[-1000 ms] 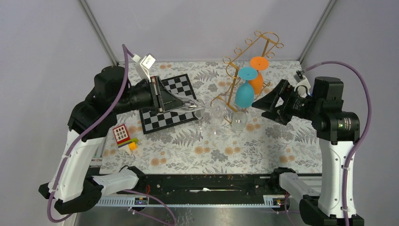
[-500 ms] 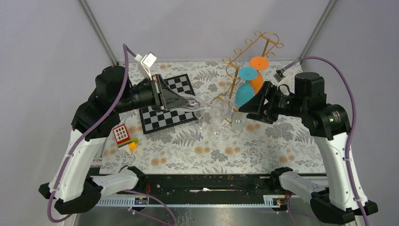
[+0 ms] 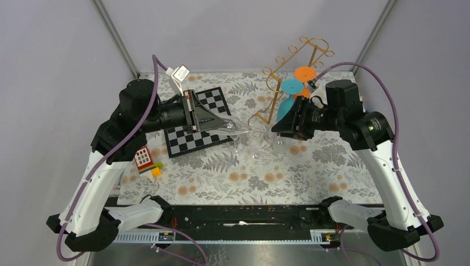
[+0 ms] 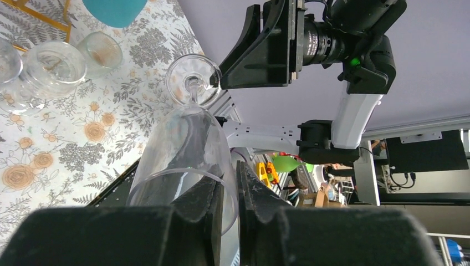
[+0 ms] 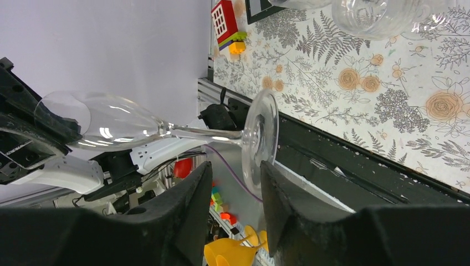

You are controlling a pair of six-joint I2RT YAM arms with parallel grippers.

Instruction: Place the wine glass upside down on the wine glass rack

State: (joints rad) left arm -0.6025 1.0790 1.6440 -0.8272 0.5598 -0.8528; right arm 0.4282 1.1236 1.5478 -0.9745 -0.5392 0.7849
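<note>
the left gripper [image 4: 230, 185] clamps the wine glass [image 4: 188, 138] by its rim, sideways above the table's [image 3: 221, 177] middle, its foot between the open jaws of the right gripper [image 5: 235, 166], near the far-edge wine glass rack [image 3: 288, 57].

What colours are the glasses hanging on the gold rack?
Teal glass and orange glass; top view shows best.

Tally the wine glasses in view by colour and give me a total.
Clear glasses: 4, the held glass plus three table glasses
Teal glass: 1
Orange glass: 1
Total: 6
</note>
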